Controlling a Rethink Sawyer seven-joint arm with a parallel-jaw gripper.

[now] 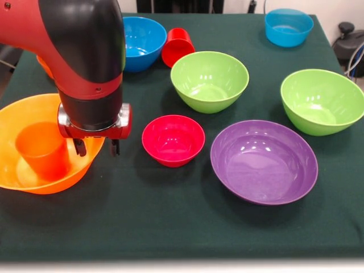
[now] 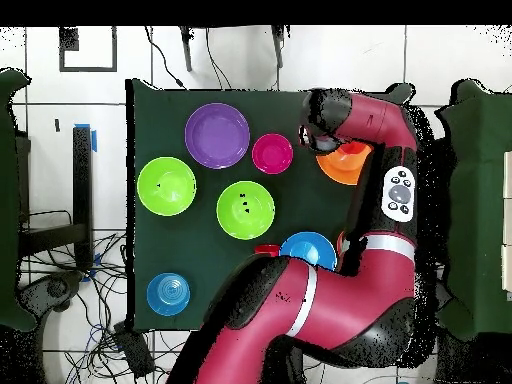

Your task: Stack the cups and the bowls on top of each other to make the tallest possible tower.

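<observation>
The big orange bowl point(image 1: 14, 114) sits at the left of the front view with the orange cup point(image 1: 41, 151) standing upright inside it. My gripper point(image 1: 96, 147) hangs over the bowl's right rim, just right of the cup, open and empty. The small crimson bowl point(image 1: 173, 140) rests on the cloth to the right of the gripper, apart from it. The red cup point(image 1: 177, 47) lies on its side at the back, beside a blue bowl point(image 1: 139, 42). In the overhead view the arm's head point(image 2: 325, 115) covers the gripper and most of the orange bowl point(image 2: 345, 165).
The purple bowl point(image 1: 264, 162) is at the front right. Two lime green bowls point(image 1: 209, 81) point(image 1: 322, 101) stand behind it. A second blue bowl point(image 1: 288, 27) is at the far right corner. A sliver of the small orange bowl point(image 1: 43, 65) shows behind the arm.
</observation>
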